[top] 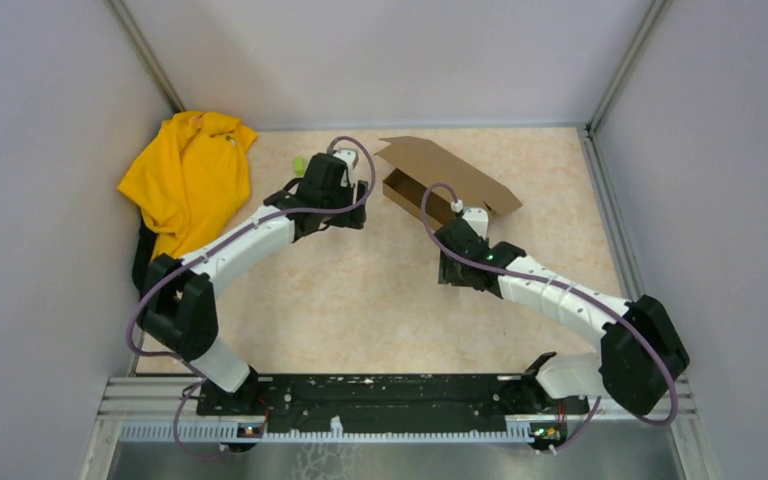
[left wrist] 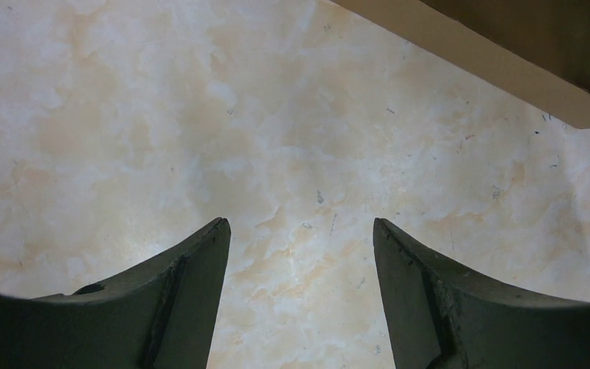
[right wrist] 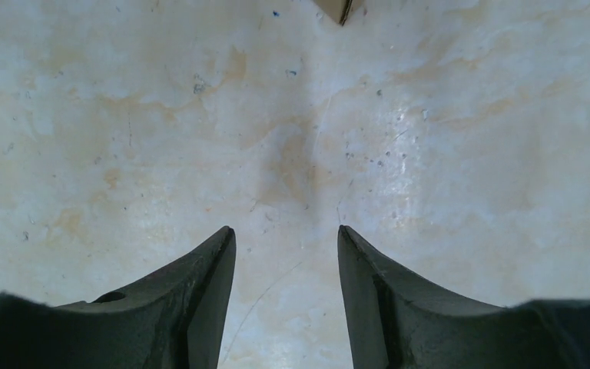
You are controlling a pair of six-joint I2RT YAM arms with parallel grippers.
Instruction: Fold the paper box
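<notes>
Box (top: 447, 180) sits on the desk (top: 360, 300), far side, part-formed: shallow tray w/ walls up, lid flap open and leaning away on its far side. Not closed yet, so I'd say we're mid-task, lid and tabs left to do.

L fingers (top: 348, 214): apart, nothing btw them, bare desk below. R fingers (top: 457, 210): also apart, gap a bit narrower, nothing held.

Key relation: box's long axis runs diagonal, far-left to near-right as seen from above. My L fingers hang just off the box's left end; in the L wrist view its brown edge cuts across the top-right corner, so the box lies ahead and to the right of them. My R fingers hover just off the box's near long wall, by its near-right corner; the R wrist view catches only a sliver of cardboard at the top edge, so the box is straight ahead, not under them. Neither touches it. Both close; R looks a shade nearer, and it faces the long side.

My guess for next: R reaches over the tray for the lid flap while L steadies the left end, b/c a light box like this would likely slide if pushed from one side only.

Yellow cloth (top: 188, 180) lies well left of the box, past L arm, not in the way.
</notes>
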